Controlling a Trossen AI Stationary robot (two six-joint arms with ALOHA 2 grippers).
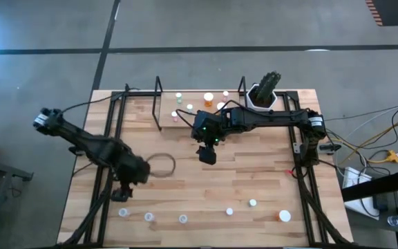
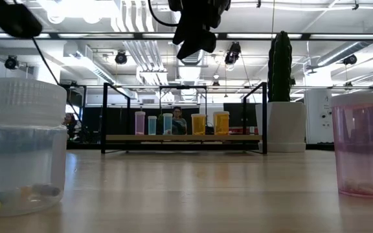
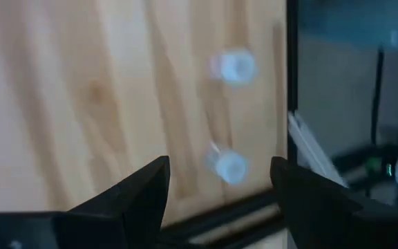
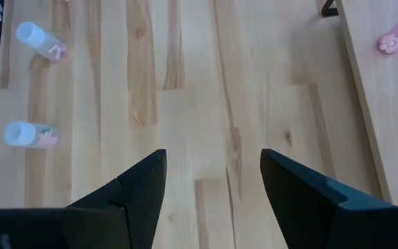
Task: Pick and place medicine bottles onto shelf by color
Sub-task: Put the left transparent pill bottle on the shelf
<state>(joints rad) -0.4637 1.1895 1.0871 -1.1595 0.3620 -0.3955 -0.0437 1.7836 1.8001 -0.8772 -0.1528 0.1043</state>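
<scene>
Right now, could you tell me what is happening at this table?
The robot is sorting medicine bottles onto the shelf at the far side of the table, beside a cactus pot. Six bottles already stand on it, as the high view shows. The right hand hangs open and empty over the middle of the table. The left hand, also open and empty, is near the front left, over two loose bottles. Six bottles wait along the front edge.

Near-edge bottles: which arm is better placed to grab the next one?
Probably left. The left gripper, open and empty, hovers right beside the clear bottles at the near-left edge. The right gripper, also open, hangs mid-table near the shelf, farther from any loose bottle.
</scene>
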